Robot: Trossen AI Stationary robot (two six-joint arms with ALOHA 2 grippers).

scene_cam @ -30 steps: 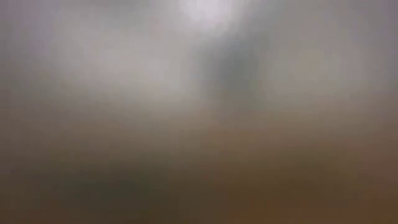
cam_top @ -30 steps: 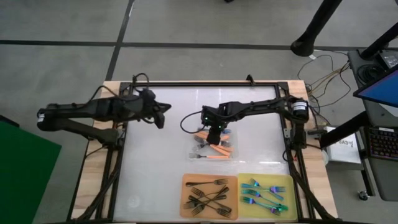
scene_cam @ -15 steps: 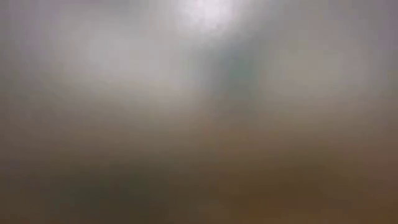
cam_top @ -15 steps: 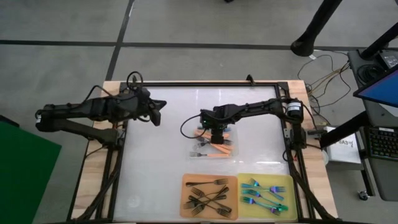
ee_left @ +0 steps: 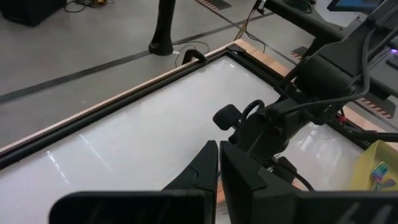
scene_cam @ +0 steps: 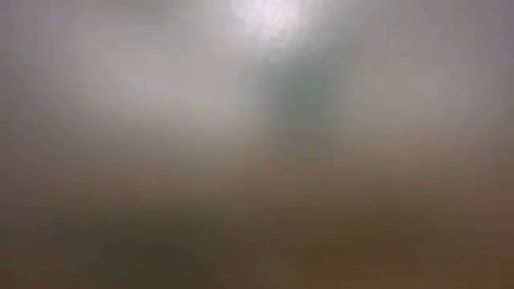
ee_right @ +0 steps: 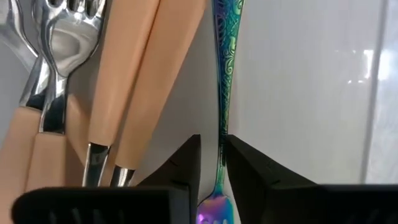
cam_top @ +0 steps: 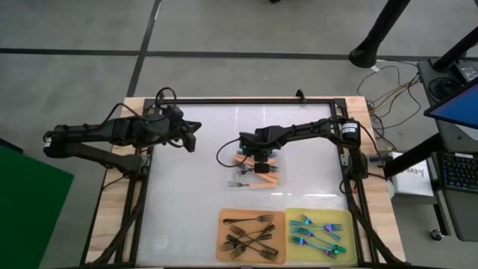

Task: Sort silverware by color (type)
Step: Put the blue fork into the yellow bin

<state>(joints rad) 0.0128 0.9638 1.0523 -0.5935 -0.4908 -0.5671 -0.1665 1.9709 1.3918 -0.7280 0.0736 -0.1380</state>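
- We see the right pincer (ee_right: pixel 212 163) straddling the iridescent fork (ee_right: pixel 222 74), low over the orange-handled forks (cam_top: pixel 258 173) mid-surface (cam_top: pixel 187 202).
- Our left pincer (ee_left: pixel 219 163) hovers pressed together near the left edge.

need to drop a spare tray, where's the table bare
Bare: the table left of the orange mat, and between the left pincer and the right pincer. Crowded: the orange-handled forks at centre, the orange mat and yellow mat.

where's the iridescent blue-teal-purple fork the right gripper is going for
In the right wrist view the iridescent blue-teal-purple fork lies between the right gripper's fingers, beside the orange-handled silver forks, mid-table under that gripper in the high view.
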